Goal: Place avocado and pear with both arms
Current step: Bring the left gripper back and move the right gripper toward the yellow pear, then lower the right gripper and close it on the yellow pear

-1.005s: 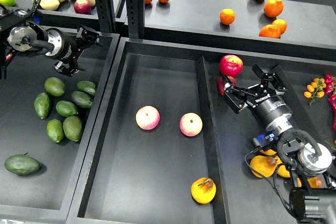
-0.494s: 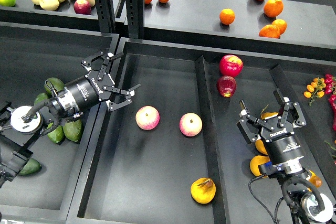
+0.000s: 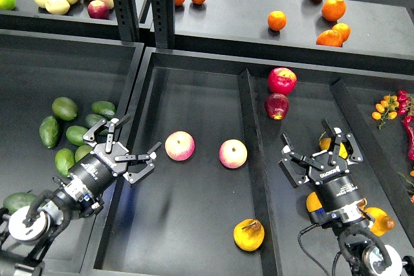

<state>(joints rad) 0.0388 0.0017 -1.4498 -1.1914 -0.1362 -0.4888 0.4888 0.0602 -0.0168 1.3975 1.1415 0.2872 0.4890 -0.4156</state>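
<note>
The pear (image 3: 250,234), yellow-orange with a dark brown patch, lies at the near end of the middle tray (image 3: 194,82). Several green avocados lie in the left tray; the plumpest avocado (image 3: 65,108) is at the near right of the group. My left gripper (image 3: 128,144) is open and empty, hovering over the wall between the left and middle trays, just right of the avocados and left of a pink-yellow apple (image 3: 180,145). My right gripper (image 3: 315,145) is open and empty over the right tray, up and right of the pear.
A second pink-yellow apple (image 3: 233,153) lies mid-tray. Two red apples (image 3: 283,80) lie at the back of the right tray, with yellow-orange fruit (image 3: 376,219) under my right arm. A big dark-green fruit (image 3: 16,201) lies near left. Oranges (image 3: 277,20) and apples sit on the back shelf.
My left arm swung from the back left down toward me, its gripper now by the tray wall. My right gripper drew back from the red apples toward the near right. Both stay open.
</note>
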